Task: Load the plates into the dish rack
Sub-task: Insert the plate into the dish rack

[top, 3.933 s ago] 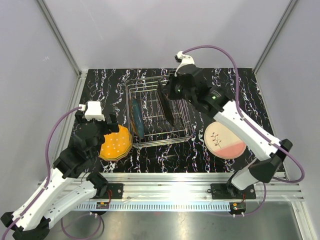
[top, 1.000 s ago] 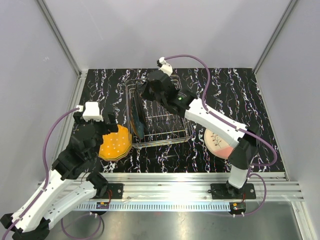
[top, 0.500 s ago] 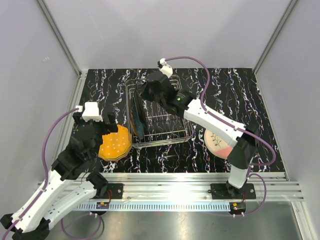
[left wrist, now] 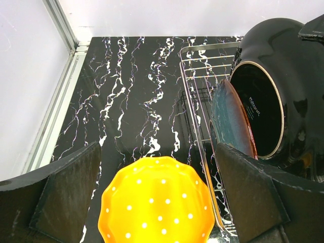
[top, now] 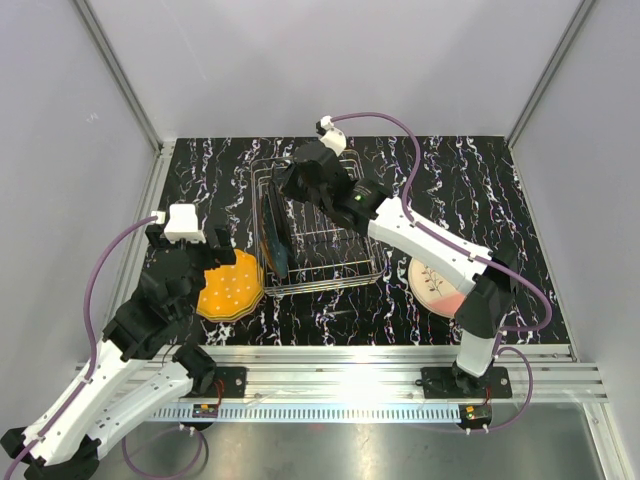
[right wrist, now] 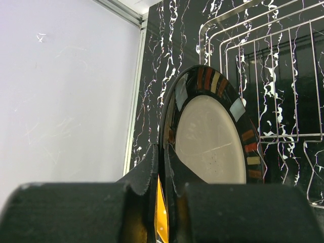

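Over the dish rack (top: 340,262), your right tool (right wrist: 161,162) is pinching the black plate (right wrist: 212,136), and your left tool (left wrist: 157,182) is standing wide open.

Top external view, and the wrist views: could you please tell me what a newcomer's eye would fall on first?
The bright orange scalloped plate with white dots lies flat on the black marbled table, left of the silver wire dish rack, with the open left gripper over it. Over the rack's left side, the right gripper pinches the rim of a black plate with a cream centre, held on edge.
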Available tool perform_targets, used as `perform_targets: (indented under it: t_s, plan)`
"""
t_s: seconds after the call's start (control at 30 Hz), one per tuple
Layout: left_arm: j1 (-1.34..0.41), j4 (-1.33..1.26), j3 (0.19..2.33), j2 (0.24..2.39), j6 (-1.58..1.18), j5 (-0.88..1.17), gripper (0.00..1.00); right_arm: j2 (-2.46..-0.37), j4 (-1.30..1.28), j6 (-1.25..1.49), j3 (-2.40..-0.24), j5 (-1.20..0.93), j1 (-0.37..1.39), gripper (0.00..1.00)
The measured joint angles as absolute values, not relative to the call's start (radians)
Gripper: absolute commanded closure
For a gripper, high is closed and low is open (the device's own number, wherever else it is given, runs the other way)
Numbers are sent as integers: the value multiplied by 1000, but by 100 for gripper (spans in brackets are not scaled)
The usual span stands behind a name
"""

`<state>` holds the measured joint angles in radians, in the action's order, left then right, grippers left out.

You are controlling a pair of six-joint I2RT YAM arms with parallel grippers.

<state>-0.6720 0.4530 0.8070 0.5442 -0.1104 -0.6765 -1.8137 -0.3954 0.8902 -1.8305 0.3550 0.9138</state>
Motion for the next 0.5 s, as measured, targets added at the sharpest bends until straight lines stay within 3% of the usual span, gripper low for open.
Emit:
perform_targets:
  t_s: [0.5]
  plan:
    - [-672,453,807,544,-110,-677,1,-1819,-417,894,-1867,354,914,100]
